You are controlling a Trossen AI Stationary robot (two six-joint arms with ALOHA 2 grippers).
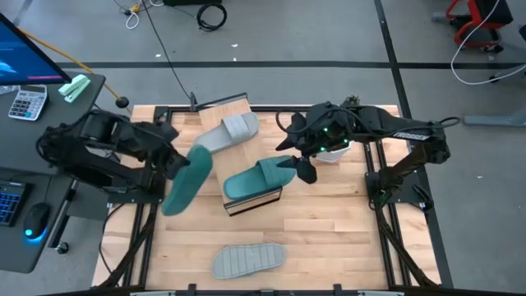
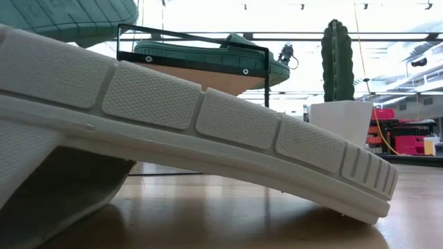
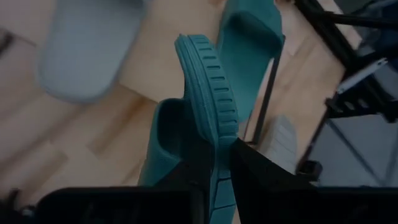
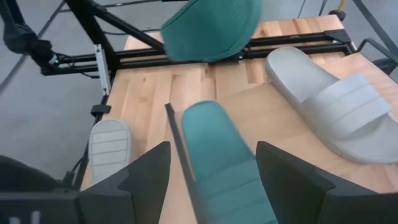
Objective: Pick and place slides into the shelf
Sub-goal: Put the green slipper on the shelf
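Gripping the edge of a teal slide [image 1: 186,181], the left gripper [image 3: 227,165] has its fingers pinched nearly shut on the sole's rim and carries the sandal clear of the tabletop [image 1: 329,230], just left of the shelf [image 1: 255,200]. The sole droops little from that one-sided pinch, so the rubber looks light and fairly stiff, though springy enough to bend; the ribbed tread gives the fingers bite, and the rim or the wide strap seems the safest place to take hold. A second teal slide [image 1: 261,179] already lies on the shelf. The right gripper [image 4: 211,168] hangs over that shelved slide with its fingers part open, holding nothing. One pale grey slide [image 1: 229,133] rests strap-up at the far side of the table, on the same shelf as the second teal slide; the other [image 1: 248,260] lies sole-up near the front edge, well apart from the shelf. The slatted wood is smooth and level, so a dropped sandal would likely slide rather than snag. Beyond the table are grey floor, trailing cables, and a desk with a calculator [image 1: 26,103]; a potted cactus [image 2: 338,66] stands on the table.
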